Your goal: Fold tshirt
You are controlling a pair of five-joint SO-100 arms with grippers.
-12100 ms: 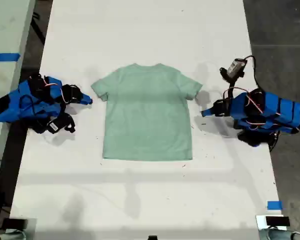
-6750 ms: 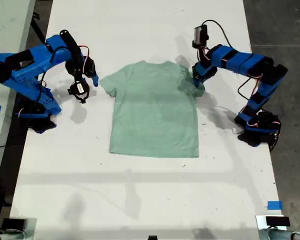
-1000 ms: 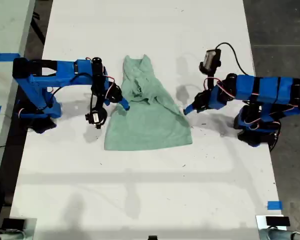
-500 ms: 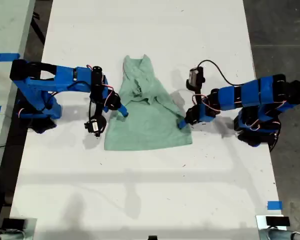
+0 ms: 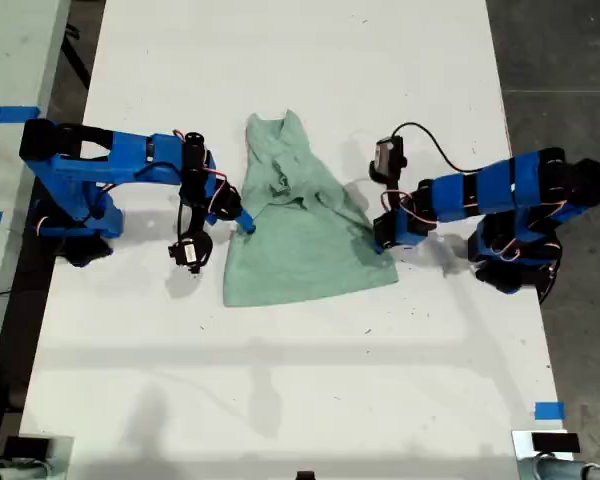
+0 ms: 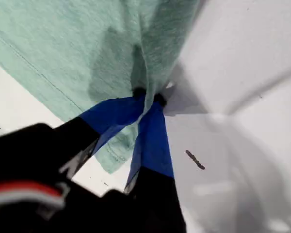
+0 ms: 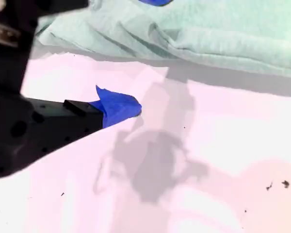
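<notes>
- The tshirt [image 5: 300,250] lies partly folded on the white table [image 5: 280,400], about midway between the surface's two long edges. It is nearer the edge at the exterior view's top than the one at its bottom.
- Its upper part is bunched into a narrow, wrinkled peak. The lower part fans out wide, and the hem runs slightly aslant, higher toward the exterior view's right.
- You can see my first gripper [image 5: 380,240] at the cloth's border on the exterior view's right, near the hem corner. In the first wrist view its blue tips [image 6: 148,94] are pressed together on a pinch of the mint cloth [image 6: 63,43], which rises in a tented fold from the nip.
- My second gripper [image 5: 245,222] sits at the opposite border, on the exterior view's left, about halfway down the garment.
- In the second wrist view one blue fingertip [image 7: 119,107] is over bare table just short of the rumpled cloth edge [image 7: 208,29]. I cannot tell whether that claw is spread or closed.
- Both arms reach in low from the table's long edges, their bases close to those edges.
- You have broad bare surface between the hem and the edge at the exterior view's bottom. A smaller bare stretch lies beyond the peak.
</notes>
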